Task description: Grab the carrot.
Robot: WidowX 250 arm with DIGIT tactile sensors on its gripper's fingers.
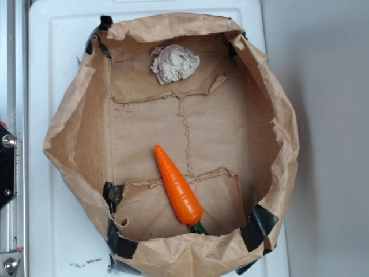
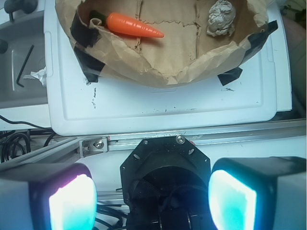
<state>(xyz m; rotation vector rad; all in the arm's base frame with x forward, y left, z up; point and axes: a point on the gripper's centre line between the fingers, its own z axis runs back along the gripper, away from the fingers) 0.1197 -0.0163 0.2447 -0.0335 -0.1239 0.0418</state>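
The carrot (image 1: 178, 187) is glossy orange, lying flat on the floor of a cut-down brown paper bag (image 1: 81, 144), its tip toward the middle and its green stem at the bag's near wall. In the wrist view the carrot (image 2: 133, 25) lies at the upper left, far ahead of me. My gripper (image 2: 152, 201) is open, its two glowing pads (image 2: 72, 206) wide apart with nothing between them. It hangs outside the bag, above a metal rail. The gripper does not appear in the exterior view.
A crumpled beige paper ball (image 1: 174, 63) lies at the bag's far end, also seen as paper ball (image 2: 220, 18). The bag stands on a white board (image 2: 168, 103). A metal rail (image 2: 201, 136) and the arm's black base (image 2: 165, 163) lie under the gripper. Black tape patches (image 1: 258, 225) hold the bag's corners.
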